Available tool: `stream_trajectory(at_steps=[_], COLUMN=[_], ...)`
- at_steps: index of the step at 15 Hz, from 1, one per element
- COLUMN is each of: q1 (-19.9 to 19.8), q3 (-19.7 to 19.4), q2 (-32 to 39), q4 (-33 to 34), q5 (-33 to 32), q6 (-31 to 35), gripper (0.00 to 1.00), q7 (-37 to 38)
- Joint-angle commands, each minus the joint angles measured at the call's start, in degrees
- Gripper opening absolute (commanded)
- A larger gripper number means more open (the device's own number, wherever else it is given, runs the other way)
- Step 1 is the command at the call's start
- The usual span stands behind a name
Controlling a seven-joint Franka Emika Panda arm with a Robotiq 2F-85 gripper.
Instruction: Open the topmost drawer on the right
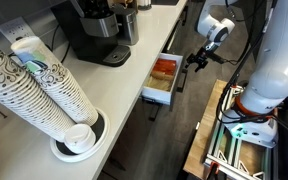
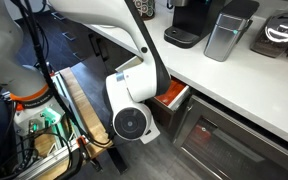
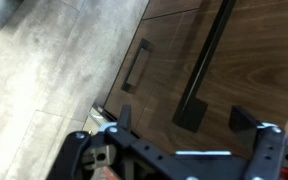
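Note:
The topmost drawer [image 1: 162, 80] stands pulled out from under the white counter, with white inner walls and orange-red items inside. It also shows in an exterior view [image 2: 170, 96], partly behind the arm's white wrist. My gripper [image 1: 197, 60] is at the drawer's dark front end; whether it touches the front cannot be told. In the wrist view my gripper [image 3: 186, 122] is open and empty, its two dark fingers spread apart over dark cabinet fronts. The drawer's handle shows clearly in the wrist view.
A black coffee maker [image 1: 94, 30] and a stack of paper cups [image 1: 44, 90] stand on the counter [image 1: 134, 70]. A metal canister [image 2: 227, 30] stands further along. Taller dark cabinet fronts with bar handles [image 3: 199, 70] sit below. The robot's base frame [image 1: 234, 140] stands on a wooden tabletop.

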Motion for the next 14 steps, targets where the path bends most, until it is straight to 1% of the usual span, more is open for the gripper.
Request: stream_trajectory(at_steps=[1, 5, 6, 9, 14], q1=[-1.7, -2.0, -2.1, -1.8, -1.7], q3=[1.0, 1.2, 1.4, 2.2, 3.5], q2=[-8.6, -17.0, -19.5, -26.5, -36.3], q4=[-4.5, -7.7, -8.7, -11.4, -15.2], q5=[-5.3, -11.8, -12.7, -14.7, -20.5], q6=[2.7, 2.7, 1.8, 2.4, 2.1], gripper=[1.00, 1.00, 1.00, 1.00, 1.00], q7=[-2.7, -4.5, -4.2, -4.5, -0.8])
